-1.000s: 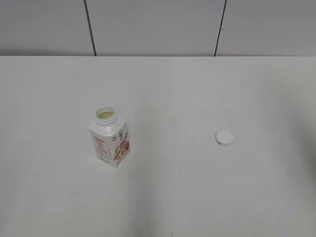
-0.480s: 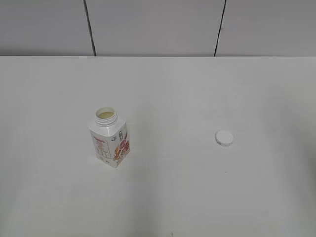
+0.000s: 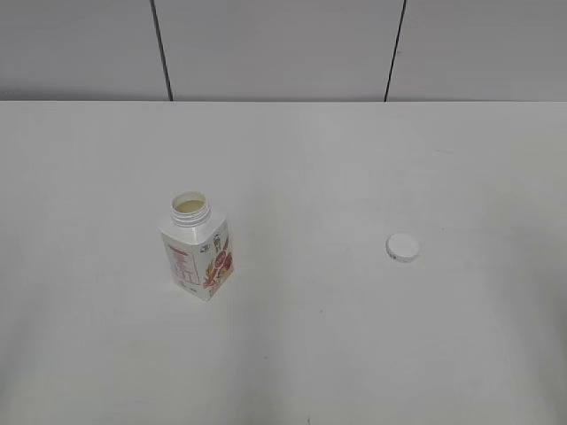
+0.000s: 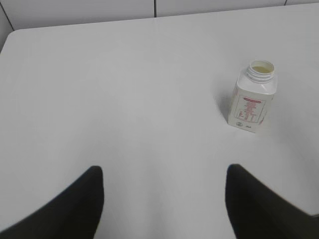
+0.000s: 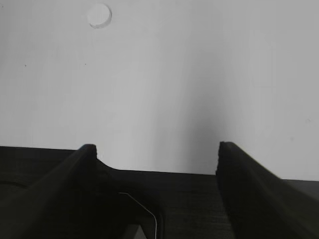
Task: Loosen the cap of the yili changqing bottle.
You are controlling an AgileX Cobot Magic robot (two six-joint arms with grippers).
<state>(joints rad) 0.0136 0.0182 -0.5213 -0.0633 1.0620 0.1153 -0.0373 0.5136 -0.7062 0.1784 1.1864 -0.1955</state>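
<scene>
The yili changqing bottle (image 3: 198, 249) stands upright on the white table, left of centre, with its neck uncovered; it also shows in the left wrist view (image 4: 253, 95) at the upper right. The white cap (image 3: 402, 247) lies flat on the table well to the right of the bottle, apart from it; it shows in the right wrist view (image 5: 99, 15) at the top left. My left gripper (image 4: 163, 172) is open and empty, well short of the bottle. My right gripper (image 5: 155, 147) is open and empty, well back from the cap. Neither gripper shows in the exterior view.
The white table (image 3: 319, 159) runs back to a grey panelled wall (image 3: 283, 44) with dark seams. In the left wrist view the table's far left corner (image 4: 15, 35) shows. A dark edge lies under the right gripper.
</scene>
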